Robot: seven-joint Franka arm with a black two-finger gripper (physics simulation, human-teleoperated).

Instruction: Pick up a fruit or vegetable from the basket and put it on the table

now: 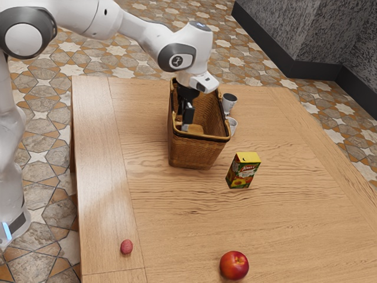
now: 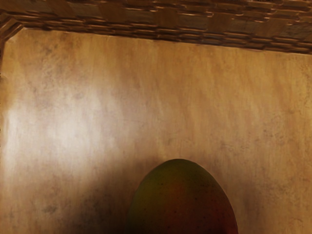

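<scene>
Mango (image 2: 183, 200) is inside the basket (image 1: 195, 151) at the gripper (image 1: 187, 117), apart from one wall. Whether it's grasped, I cannot tell. Lifting out and placing on the table (image 1: 277, 221) remain.

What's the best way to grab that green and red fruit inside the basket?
Come from above, through the open top, since the basket's walls rise around it. I'd grip the fruit by its two opposite flanks, further back from the rounded end: that end curves away and would probably slip, while the flanks look broader and smoother to hold.
</scene>
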